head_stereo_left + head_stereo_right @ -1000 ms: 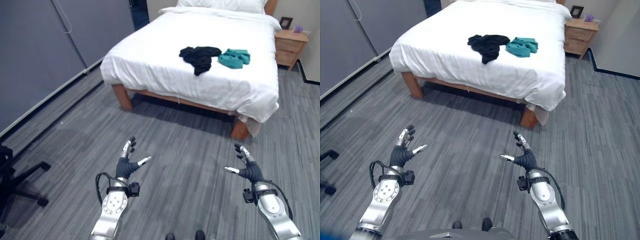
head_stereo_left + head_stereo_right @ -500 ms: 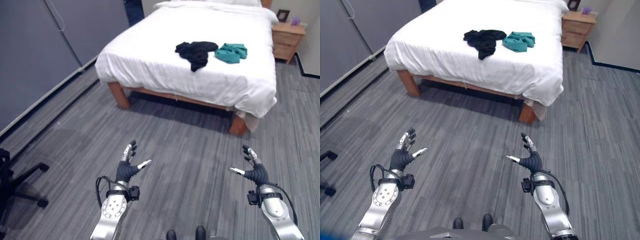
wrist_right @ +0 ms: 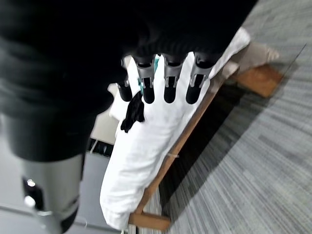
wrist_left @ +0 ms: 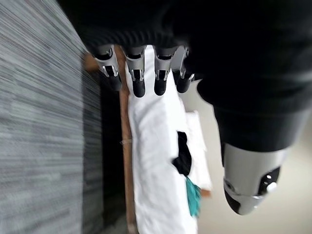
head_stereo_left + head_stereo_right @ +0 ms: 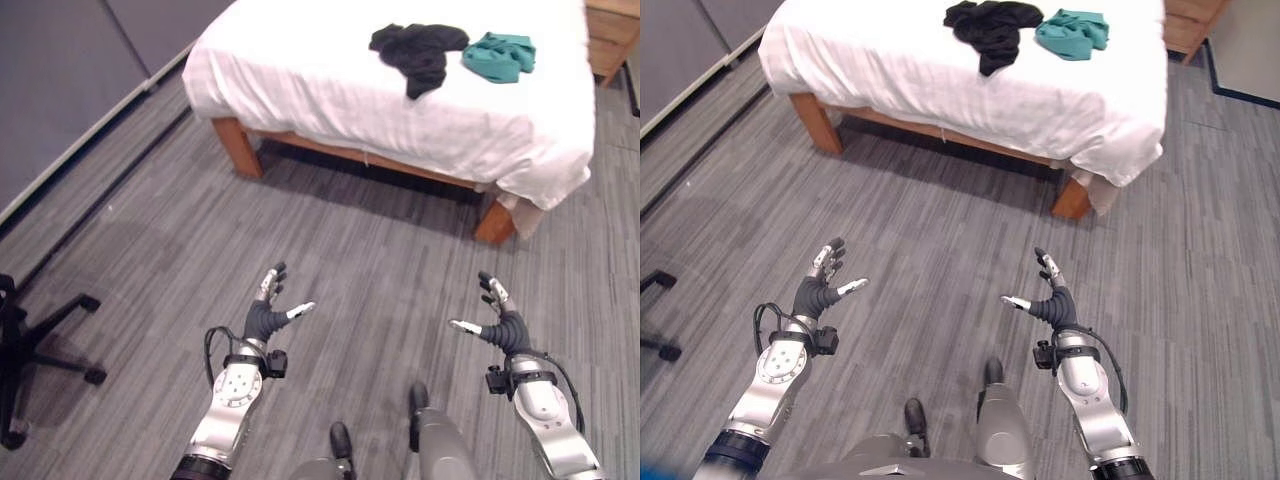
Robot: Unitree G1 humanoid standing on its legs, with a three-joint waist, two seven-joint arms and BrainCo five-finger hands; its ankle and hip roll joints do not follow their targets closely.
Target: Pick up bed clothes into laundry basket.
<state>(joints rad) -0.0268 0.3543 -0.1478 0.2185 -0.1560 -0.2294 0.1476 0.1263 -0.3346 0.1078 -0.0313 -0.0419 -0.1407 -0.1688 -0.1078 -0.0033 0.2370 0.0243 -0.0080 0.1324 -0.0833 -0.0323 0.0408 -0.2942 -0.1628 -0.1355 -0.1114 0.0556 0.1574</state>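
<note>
Clothes lie heaped on the bed [image 5: 330,70] at the top of the frame: a black garment [image 5: 418,48] and, just beside it to the right, a teal garment [image 5: 499,55]. Both sit on the white cover toward the near edge, so we judge they can be reached from the foot side once we stand against the bed. They are well apart from us now, with a wide stretch of grey floor [image 5: 370,250] between.

We see no laundry basket, so where the clothes should go cannot be told from here.

Our left hand [image 5: 266,316] is at lower left of centre, and our right hand [image 5: 497,322] at lower right. Both arms reach forward at about the same height above the floor, palms turned inward toward each other. Fingers [image 4: 138,78] of the left hand are straight and spread, thumb out to the side, holding nothing; the right hand's fingers [image 3: 171,80] are likewise straight and empty. We read this as a ready pose for the approach, not a grasp. An office chair [image 5: 25,345] stands at the left edge.
</note>
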